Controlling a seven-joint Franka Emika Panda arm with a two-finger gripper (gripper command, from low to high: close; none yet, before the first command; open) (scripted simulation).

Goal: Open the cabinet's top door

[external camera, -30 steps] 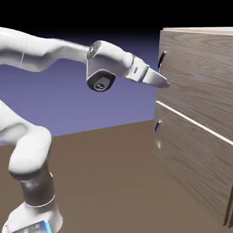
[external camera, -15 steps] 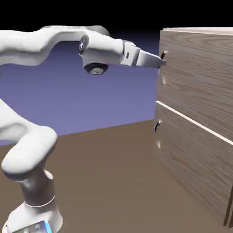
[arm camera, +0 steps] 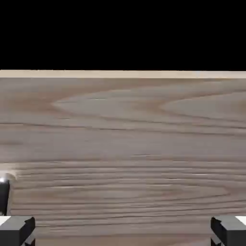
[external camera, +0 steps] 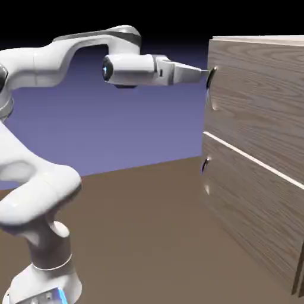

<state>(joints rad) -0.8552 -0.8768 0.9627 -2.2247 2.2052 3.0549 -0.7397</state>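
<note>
The cabinet (external camera: 297,270) of grey-brown wood grain stands at the exterior view's right. Its top door (external camera: 261,95) is flush and shut, with a short dark handle (external camera: 211,78) near its left edge. My gripper (external camera: 205,73) reaches out level from the left, its tips right at that handle; contact is unclear. In the hand view the top door (arm camera: 125,144) fills the frame under a pale top edge. My gripper (arm camera: 123,233) is open, its fingertips (arm camera: 17,230) far apart with only wood between them. A sliver of the dark handle (arm camera: 4,196) shows at the left edge.
Below a pale dividing line (external camera: 249,157) sits the lower panel (external camera: 255,214) with its own small dark handle (external camera: 205,165). The brown table (external camera: 136,237) stretches between the robot's base (external camera: 44,279) and the cabinet.
The arm has lifted and levelled out. The gripper has climbed from below the top door's handle up to it and moved slightly left. Its jaws stayed open.
</note>
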